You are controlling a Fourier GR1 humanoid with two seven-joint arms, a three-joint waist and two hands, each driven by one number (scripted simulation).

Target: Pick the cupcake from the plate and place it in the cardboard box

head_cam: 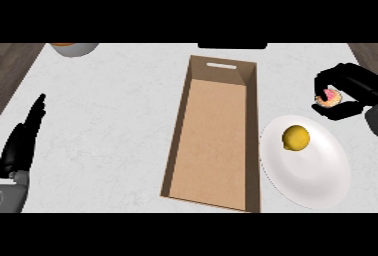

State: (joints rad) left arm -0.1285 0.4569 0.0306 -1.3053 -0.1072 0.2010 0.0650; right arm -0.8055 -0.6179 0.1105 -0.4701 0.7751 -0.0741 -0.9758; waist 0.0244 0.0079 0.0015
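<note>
My right hand (345, 90) is curled round the cupcake (327, 98), holding it in the air beyond the far edge of the plate (325, 180), where only a yellow lemon (296, 137) lies, so I judge the carry step is in hand. Next I must swing left over the open cardboard box (218, 135) and lower. My left hand (22, 142) rests open at the surface's left edge.

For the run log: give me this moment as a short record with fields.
cupcake: in right hand, off the plate, above the counter right of the box
right hand: curled round cupcake
left hand: open, resting at left edge
cardboard box: open, nothing inside
plate: white, holds a lemon
bowl: top left, cut off by the edge
</note>
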